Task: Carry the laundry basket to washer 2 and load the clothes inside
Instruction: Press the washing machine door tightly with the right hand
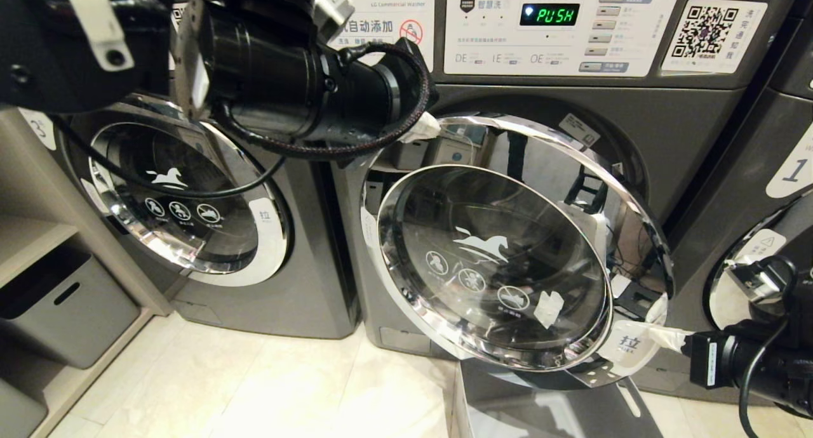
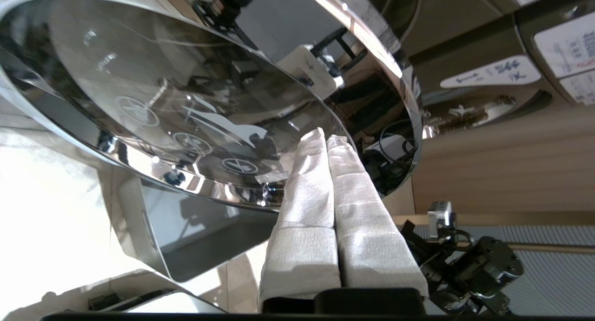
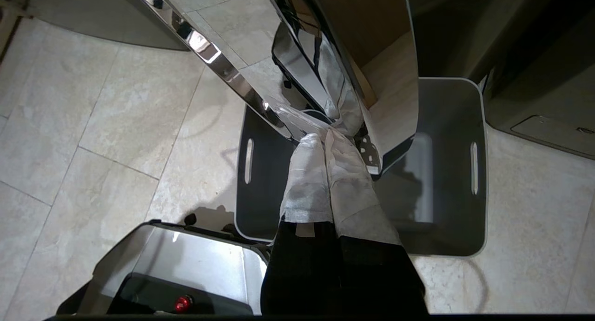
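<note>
— White-wrapped fingers [image 3: 320, 172] of the right gripper [image 3: 325, 137] were pressed flat together, nothing between them. Their tips sat at the chrome rim of the door [image 1: 495, 266], low on its free edge by the white pull tab [image 1: 638, 344].

— And the left gripper?

— Left gripper [image 2: 325, 136] was pinched shut too, empty, its wrapped fingers [image 2: 353, 195] lying side by side. The tips were right at the door's rim, though I could not tell if they touched it. In the head view its arm [image 1: 286, 76] crossed the upper left, with the tips near the top of the door.

— Was the door open?

— It stood swung out from washer 2 [image 1: 559, 95], tilted toward the camera, a white horse logo [image 1: 483, 244] on the glass. I could not see into the drum.

— Where was the basket?

— Grey basket [image 3: 446, 181] sat on the pale floor tiles [image 3: 116, 125] straight under the door, a slot handle [image 3: 473, 167] in each short side. What I could see of its inside was bare; the door and gripper hid the middle.

— The clothes?

— None showed in any view.

— Anything else around?

— Washer panel [image 1: 559, 28] read "PUSH" in green. A like washer [image 1: 190, 190] stood on the left with its door shut, and one marked "1" [image 1: 791, 171] on the right
</note>
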Robot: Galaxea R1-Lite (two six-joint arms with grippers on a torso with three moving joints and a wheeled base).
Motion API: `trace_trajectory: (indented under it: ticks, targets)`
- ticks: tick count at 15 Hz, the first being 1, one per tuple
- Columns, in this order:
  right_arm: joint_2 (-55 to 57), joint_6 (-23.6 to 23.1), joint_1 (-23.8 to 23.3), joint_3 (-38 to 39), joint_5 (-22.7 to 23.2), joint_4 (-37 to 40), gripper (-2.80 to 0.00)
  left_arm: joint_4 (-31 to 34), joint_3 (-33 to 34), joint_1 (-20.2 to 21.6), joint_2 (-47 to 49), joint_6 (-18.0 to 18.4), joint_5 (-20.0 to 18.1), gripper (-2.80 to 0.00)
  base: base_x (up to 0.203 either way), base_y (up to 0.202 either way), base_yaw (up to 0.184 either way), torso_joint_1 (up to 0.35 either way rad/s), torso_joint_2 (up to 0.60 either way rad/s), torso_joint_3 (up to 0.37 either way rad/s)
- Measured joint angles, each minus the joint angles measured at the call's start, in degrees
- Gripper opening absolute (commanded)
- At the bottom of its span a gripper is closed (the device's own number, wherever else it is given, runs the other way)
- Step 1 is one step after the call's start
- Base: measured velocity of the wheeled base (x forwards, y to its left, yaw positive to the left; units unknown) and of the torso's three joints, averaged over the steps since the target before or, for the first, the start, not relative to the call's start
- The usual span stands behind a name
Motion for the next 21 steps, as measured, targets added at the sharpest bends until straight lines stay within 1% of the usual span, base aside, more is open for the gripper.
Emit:
trace_trajectory:
  ticks: [1, 3, 5, 6, 8, 11, 14, 16, 19, 21]
  targets:
    - [0.3, 0.0, 0.0, 0.1, -0.2, 0.0, -2.80, 0.6, 0.0, 0.0, -1.1, 0.3, 1.2, -2.80, 0.000, 0.000, 0.000, 0.000, 0.00, 0.000]
    - [1.2, 0.0, 0.0, 0.2, -0.1, -0.2, -2.80, 1.3, 0.0, 0.0, -2.8, 2.0, 4.6, -2.80, 0.000, 0.000, 0.000, 0.000, 0.00, 0.000]
    - [2.8, 0.0, -0.2, -0.3, -0.2, -1.5, -2.80, 1.4, 0.0, 0.0, -3.8, 5.3, 9.4, -2.80, 0.000, 0.000, 0.000, 0.000, 0.00, 0.000]
    - [3.8, 0.0, -0.3, -0.4, -0.6, -3.1, -2.80, 1.4, 0.0, 0.2, -4.2, 6.9, 11.1, -2.80, 0.000, 0.000, 0.000, 0.000, 0.00, 0.000]
    - [5.9, 0.0, -0.3, -0.5, -2.3, -6.3, -2.80, 1.9, 0.0, 0.4, -5.3, 8.6, 12.0, -2.80, 0.000, 0.000, 0.000, 0.000, 0.00, 0.000]
    - [8.9, 0.0, -0.4, -0.8, -4.0, -10.3, -2.80, 4.5, 0.0, 0.7, -7.7, 8.7, 13.4, -2.80, 0.000, 0.000, 0.000, 0.000, 0.00, 0.000]
    - [11.3, 0.2, -0.4, -1.2, -6.9, -12.7, -2.80, 6.3, 0.0, 1.1, -9.8, 8.9, 17.0, -2.80, 0.000, 0.000, 0.000, 0.000, 0.00, 0.000]
    - [13.4, 0.2, -0.9, -1.3, -8.8, -16.4, -2.80, 7.5, 0.0, 1.1, -10.8, 8.9, 19.4, -2.80, 0.000, 0.000, 0.000, 0.000, 0.00, 0.000]
    - [17.0, 0.1, -2.2, -1.5, -10.5, -22.9, -2.80, 8.0, 0.0, 1.2, -12.0, 8.8, 19.7, -2.80, 0.000, 0.000, 0.000, 0.000, 0.00, 0.000]
    - [19.1, 0.1, -2.8, -2.1, -11.8, -25.1, -2.80, 8.7, 0.0, 1.9, -12.6, 8.9, 19.7, -2.80, 0.000, 0.000, 0.000, 0.000, 0.00, 0.000]
